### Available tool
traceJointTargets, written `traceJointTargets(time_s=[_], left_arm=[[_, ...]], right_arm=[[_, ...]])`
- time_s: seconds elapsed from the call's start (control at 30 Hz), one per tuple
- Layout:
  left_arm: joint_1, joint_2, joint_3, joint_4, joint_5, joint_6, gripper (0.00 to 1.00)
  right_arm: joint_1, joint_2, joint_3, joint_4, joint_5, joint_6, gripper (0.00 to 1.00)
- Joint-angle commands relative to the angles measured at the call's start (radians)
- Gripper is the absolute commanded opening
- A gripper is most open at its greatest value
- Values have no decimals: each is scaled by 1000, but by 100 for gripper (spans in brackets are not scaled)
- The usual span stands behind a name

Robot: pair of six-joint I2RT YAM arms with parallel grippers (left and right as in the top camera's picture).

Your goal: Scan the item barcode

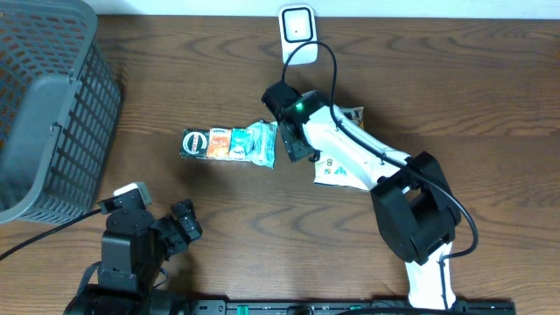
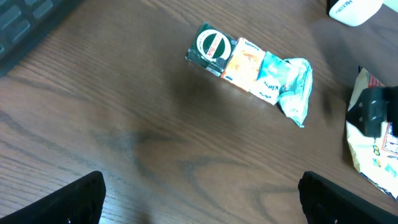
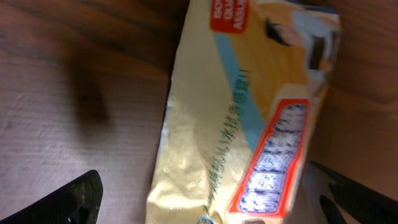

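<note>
A cream and yellow packet (image 3: 249,118) with red and blue print lies flat on the wooden table, partly under my right arm (image 1: 337,172). My right gripper (image 3: 217,202) hangs open just above it, one finger on each side of the packet's near end, not touching it. A wrapped row of green, orange and teal packs (image 1: 229,143) lies just left of that gripper (image 1: 293,140). The white barcode scanner (image 1: 297,25) stands at the table's far edge. My left gripper (image 1: 184,226) rests open and empty near the front left (image 2: 199,202).
A grey plastic basket (image 1: 48,105) fills the far left corner. The right arm's own black cable (image 1: 331,57) loops over it. In the left wrist view the pack row (image 2: 252,71) lies ahead and the cream packet (image 2: 370,146) at the right edge.
</note>
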Motion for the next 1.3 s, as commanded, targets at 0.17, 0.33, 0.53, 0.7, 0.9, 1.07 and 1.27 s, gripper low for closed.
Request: traceJointTargets(time_s=[0.17,0.33,0.53,0.7,0.9,1.07,1.27], left_arm=[[2,-5,2,1,-3,2,98],[2,-5,2,1,-3,2,98],[2,-5,2,1,-3,2,98],[2,-5,2,1,-3,2,98],[2,-5,2,1,-3,2,98],[2,-5,2,1,-3,2,98],[2,-5,2,1,-3,2,98]], right_arm=[[-2,11,-133,112,38,16,96],[-2,12,-169,161,37,15,95],[-3,12,-231,221,42,-15,89],[-17,12,-276,236,68,-29,82],[-51,12,-277,202,111,-30,64],[-87,12,-277,192,108,-29,57],[-100,12,-276,192,98,-29,1]])
